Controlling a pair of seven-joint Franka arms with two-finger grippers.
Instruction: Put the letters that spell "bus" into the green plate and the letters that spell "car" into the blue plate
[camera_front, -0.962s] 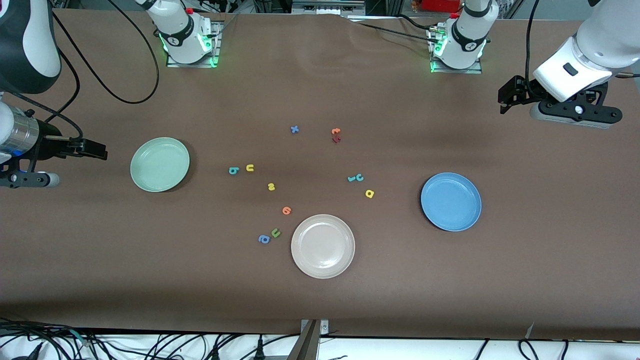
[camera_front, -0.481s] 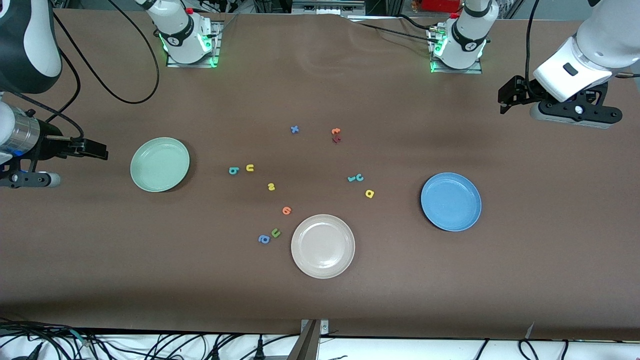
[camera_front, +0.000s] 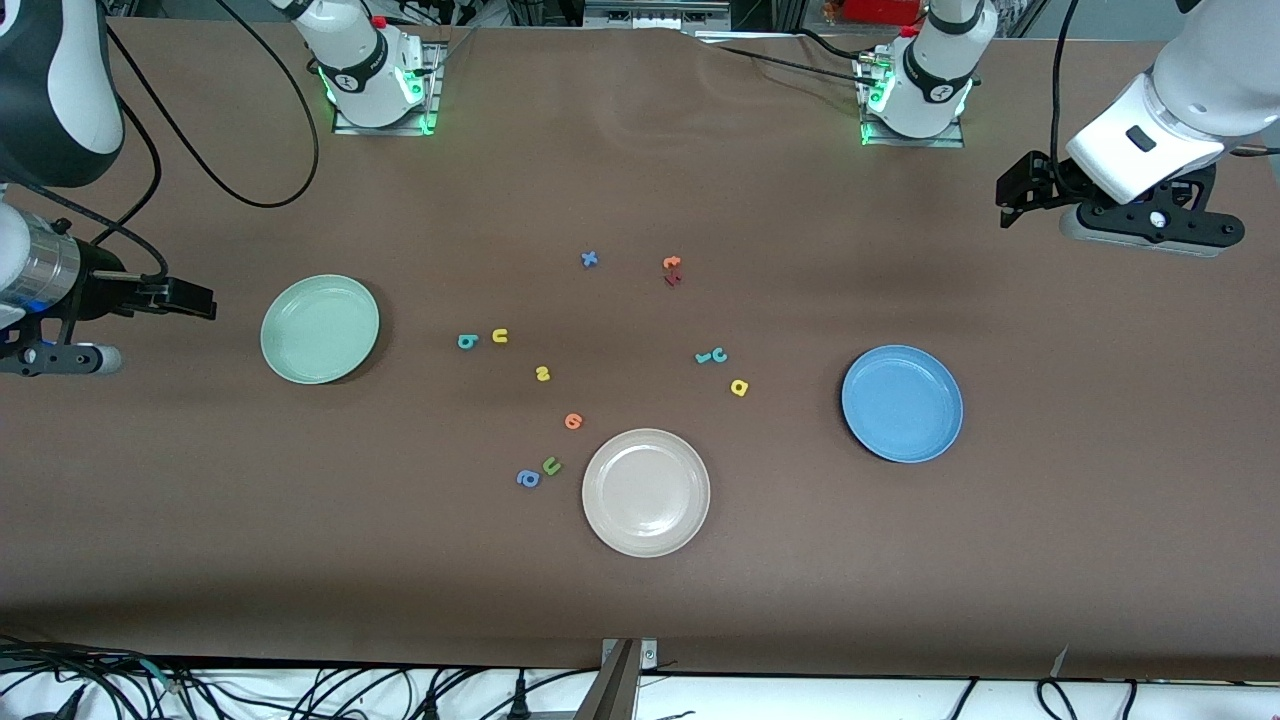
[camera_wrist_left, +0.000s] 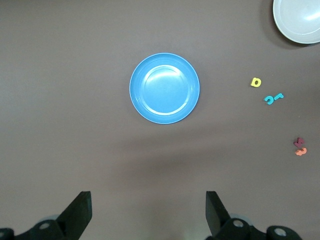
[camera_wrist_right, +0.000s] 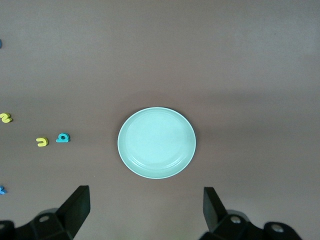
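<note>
The green plate (camera_front: 320, 329) (camera_wrist_right: 157, 142) lies toward the right arm's end of the table, the blue plate (camera_front: 902, 403) (camera_wrist_left: 164, 88) toward the left arm's end. Between them lie the teal b (camera_front: 467, 342), yellow u (camera_front: 499, 336) and yellow s (camera_front: 543, 374), then the teal r (camera_front: 703, 357) touching the teal c (camera_front: 719, 354), and the yellow a (camera_front: 739, 387). My right gripper (camera_front: 205, 300) (camera_wrist_right: 146, 207) hangs open beside the green plate, holding nothing. My left gripper (camera_front: 1008, 200) (camera_wrist_left: 148, 210) hangs open and empty over bare table near the blue plate.
A beige-white plate (camera_front: 646, 492) sits nearest the front camera. Beside it lie an orange letter (camera_front: 573, 421), a green u (camera_front: 551, 465) and a blue a (camera_front: 528, 479). A blue x (camera_front: 589, 259) and stacked orange and red letters (camera_front: 672, 270) lie nearer the bases.
</note>
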